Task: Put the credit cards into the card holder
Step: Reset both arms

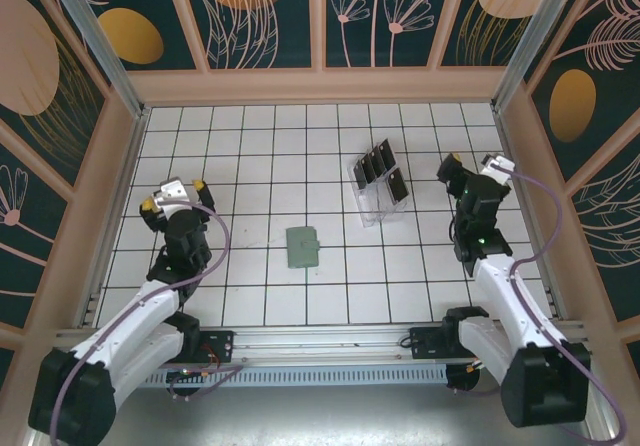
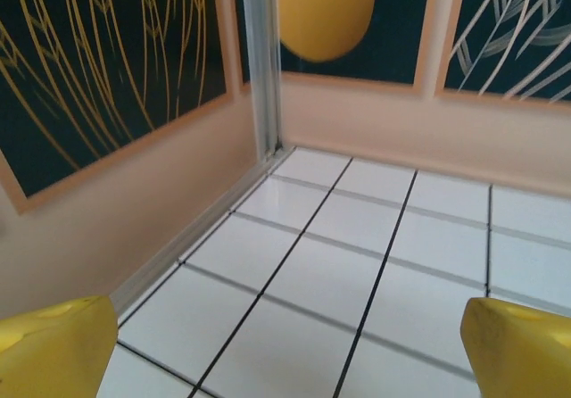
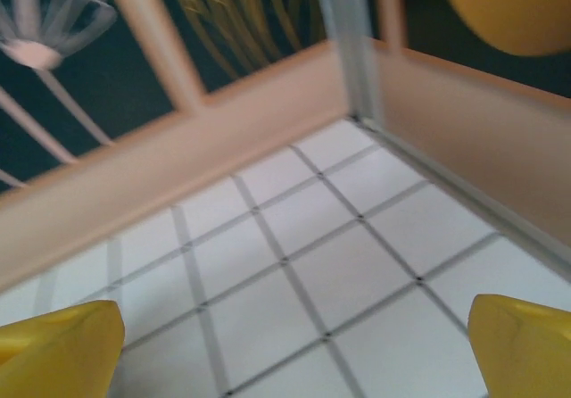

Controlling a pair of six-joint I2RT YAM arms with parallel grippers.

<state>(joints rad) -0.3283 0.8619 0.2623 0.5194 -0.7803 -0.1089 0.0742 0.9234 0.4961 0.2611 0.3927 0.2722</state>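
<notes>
Right fingers (image 3: 62, 344) stand spread wide, grasping nothing; left fingers (image 2: 53, 349) likewise. One card holder (image 1: 302, 247) lies flat near the middle of the desk (image 1: 250, 146); one clear tray (image 1: 372, 206) at its 1 o'clock holds four credit cards (image 1: 384, 156), perhaps five. Thin, glossy and crowded, the cards could slip from a pinch or lift in pairs; the light holder may skid when pushed.

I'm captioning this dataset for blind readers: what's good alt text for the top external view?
A sage-green card holder lies flat mid-table on white tiles; farther back and right, dark credit cards stand in a clear slotted tray. The left arm and right arm flank them, touching neither.
</notes>
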